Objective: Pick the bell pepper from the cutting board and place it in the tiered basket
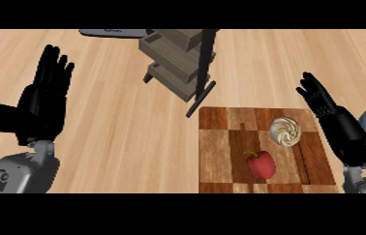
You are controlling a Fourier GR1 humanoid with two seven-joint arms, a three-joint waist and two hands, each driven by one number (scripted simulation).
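A red bell pepper [262,164] lies on the checkered wooden cutting board [218,152] at the lower right, near the board's front edge. The tiered basket [175,60], grey-brown with a black frame, stands at the back centre. My right hand [336,125] is open with straight fingers at the board's right edge, to the right of the pepper and apart from it. At the left my left hand [43,101] rests open, fingers up, far from the board.
A pale, swirled round object [286,131] sits on the board behind the pepper, close to my right hand. A grey flat item [114,32] shows at the back edge, left of the basket. Bare wooden counter [121,132] lies between my left hand and the board.
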